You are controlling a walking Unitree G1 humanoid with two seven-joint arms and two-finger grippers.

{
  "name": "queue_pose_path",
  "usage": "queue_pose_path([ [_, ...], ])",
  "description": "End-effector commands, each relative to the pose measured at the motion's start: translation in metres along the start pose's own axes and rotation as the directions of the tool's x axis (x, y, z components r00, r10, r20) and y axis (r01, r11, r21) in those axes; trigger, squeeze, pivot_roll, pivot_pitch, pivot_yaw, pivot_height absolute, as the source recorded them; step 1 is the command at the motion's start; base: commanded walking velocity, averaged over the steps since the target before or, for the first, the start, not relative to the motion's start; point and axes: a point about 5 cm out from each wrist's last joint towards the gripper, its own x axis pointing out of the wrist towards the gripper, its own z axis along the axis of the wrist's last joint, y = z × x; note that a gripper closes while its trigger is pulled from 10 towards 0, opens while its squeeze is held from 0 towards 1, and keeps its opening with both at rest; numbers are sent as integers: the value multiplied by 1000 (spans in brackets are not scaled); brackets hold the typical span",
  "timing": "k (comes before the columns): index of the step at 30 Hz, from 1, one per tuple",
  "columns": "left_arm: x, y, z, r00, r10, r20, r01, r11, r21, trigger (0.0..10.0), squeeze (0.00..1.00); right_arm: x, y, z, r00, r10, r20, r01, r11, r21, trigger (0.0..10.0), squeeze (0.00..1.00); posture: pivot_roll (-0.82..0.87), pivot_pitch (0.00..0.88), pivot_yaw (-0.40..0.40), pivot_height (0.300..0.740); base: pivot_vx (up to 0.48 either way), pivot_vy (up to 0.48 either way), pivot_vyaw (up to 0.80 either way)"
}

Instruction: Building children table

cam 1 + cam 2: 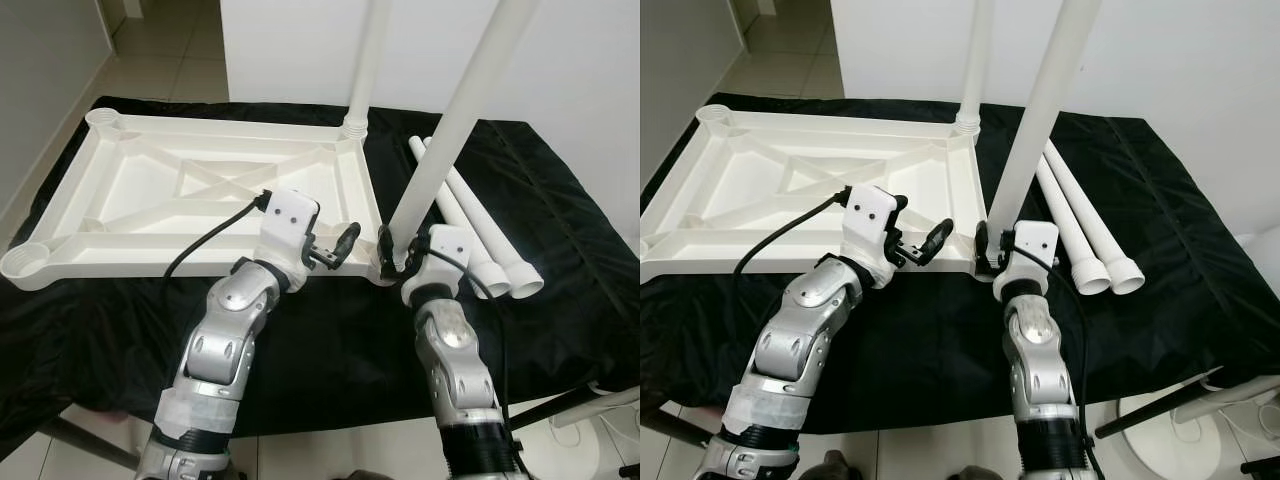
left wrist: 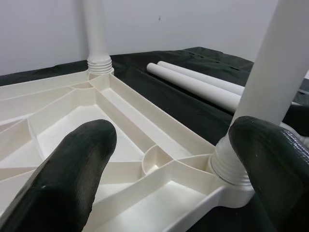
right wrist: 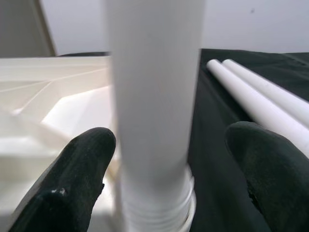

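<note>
Your right gripper [image 3: 159, 179] sits spread around the base of the near leg [image 1: 450, 130], which stands tilted in the tabletop [image 1: 190, 195] corner socket; left gripper [image 1: 335, 250] waits open beside it.

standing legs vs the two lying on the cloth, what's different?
The two upright white plastic table legs stand in corner sockets of the upside-down white tabletop; the two loose white legs lie flat, side by side, on the black cloth. The right gripper, fingers open, flanks the near upright one; the loose ones are untouched. All look like matching tubes.
</note>
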Motion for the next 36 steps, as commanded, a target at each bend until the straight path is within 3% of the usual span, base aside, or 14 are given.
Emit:
queue_pose_path([
  [1,1,7,2,996,91,13,-91,996,-9,10000,0,-7,0,3,1000,25,20,-24,1000,-19,10000,0,-37,0,-71,740,0,0,0],
  [7,2,15,4,994,112,16,-112,994,-6,10000,0,-16,-1,0,999,38,2,-38,999,-12,9765,0,-46,0,-70,740,0,0,0],
  [8,2,16,4,993,115,17,-115,993,-6,10000,0,-17,0,-1,999,46,-2,-46,999,-13,6000,0,-50,0,-68,740,0,0,0],
  [9,2,16,4,993,115,17,-115,993,-6,10000,0,-17,0,-1,999,46,-2,-46,999,-13,6000,0,-50,0,-68,740,0,0,0],
  [10,2,17,5,993,118,18,-118,993,-3,10000,0,-18,1,-1,998,56,-5,-56,998,-10,1020,0,-50,0,-68,740,0,0,0],
  [11,2,18,5,993,121,20,-121,993,-2,10000,0,-19,2,-1,998,70,-5,-70,997,-11,0,0,-50,0,-68,740,0,0,0],
  [14,2,20,6,992,126,22,-126,992,0,10000,0,-20,6,0,995,100,-5,-100,995,-9,0,0,-50,0,-68,740,0,0,0],
  [15,2,21,6,991,129,22,-129,992,0,10000,0,-21,8,1,994,112,-5,-112,994,-12,3765,0,-49,0,-70,740,0,0,0],
  [16,2,21,6,991,129,22,-129,992,0,10000,0,-21,8,1,994,112,-5,-112,994,-12,3765,0,-49,0,-70,740,0,0,0],
  [17,2,21,6,991,130,23,-130,991,-1,10000,0,-21,10,1,992,129,-10,-129,992,-1,10000,0,-49,0,-70,740,0,0,0],
  [30,6,22,8,989,143,27,-143,990,5,10000,0,-13,18,-1,974,225,-30,-225,974,18,10000,0,-44,8,-71,740,0,0,0],
  [36,9,24,9,987,156,28,-156,988,19,10000,0,1,5,2,976,215,-24,-214,977,13,10000,0,-43,13,-67,740,0,0,0],
])
